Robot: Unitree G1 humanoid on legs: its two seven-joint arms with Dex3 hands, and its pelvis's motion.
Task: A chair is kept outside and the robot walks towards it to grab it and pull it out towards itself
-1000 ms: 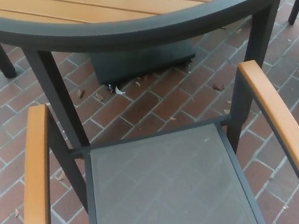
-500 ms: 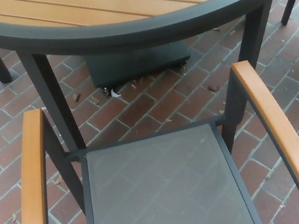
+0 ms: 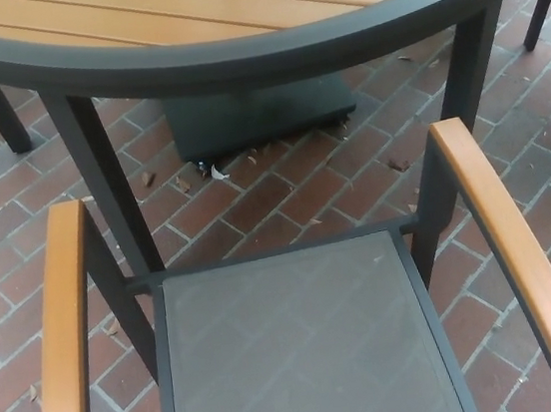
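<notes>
**Item: armchair at round table — hands not yet on it**

Shifted since half a second ago: the whole picture has slid slightly, so your camera moved, not the furniture; chair and table keep the same relation.

- Chair [image 3: 304,353]: fills the lower half of the frame, grey mesh seat facing the table, dark metal frame. Its front edge sits just beside the table's legs, not tucked under the top.
- Left armrest [image 3: 65,332]: wood-toned, lower left of the frame, running toward the bottom edge.
- Right armrest [image 3: 518,257]: wood-toned, lower right, slightly tilted across the picture.
- Table [image 3: 237,60]: round, slatted top with dark rim, across the upper frame.
- Umbrella base [image 3: 260,117]: dark block on the brick paving [image 3: 284,195] beneath the table, upper centre.
- Hands: neither shows, so you cannot tell whether the fingers are released or clenched.

Handling note, as a judgement: bring both hands onto the two armrests evenly, grasp near their front ends, and pull straight back so the chair legs do not snag the brick joints or twist against the table legs.
</notes>
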